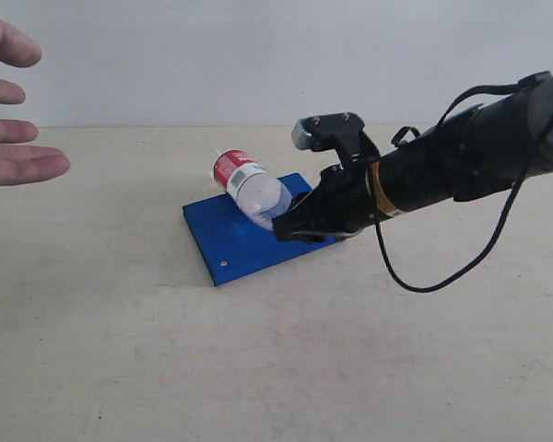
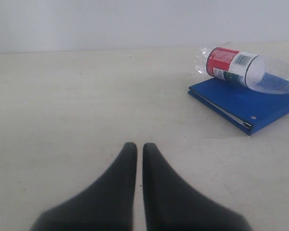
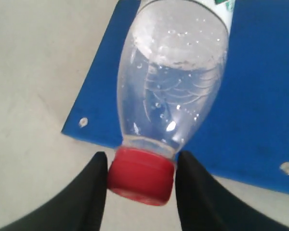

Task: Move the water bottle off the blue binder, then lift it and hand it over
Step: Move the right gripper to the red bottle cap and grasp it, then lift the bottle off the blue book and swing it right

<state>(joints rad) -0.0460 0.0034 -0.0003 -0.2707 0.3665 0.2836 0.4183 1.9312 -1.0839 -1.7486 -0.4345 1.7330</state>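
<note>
One bottle (image 1: 249, 187), one binder (image 1: 238, 241), beige table (image 1: 258, 368), white wall (image 1: 258, 55)
Cap (image 3: 142, 177) is pinched by right gripper (image 3: 142, 161); left gripper (image 2: 136, 147) is closed.

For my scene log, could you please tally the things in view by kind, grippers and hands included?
bottle: 1
binder: 1
grippers: 2 (left gripper, right gripper)
hand: 1
total: 5
</note>
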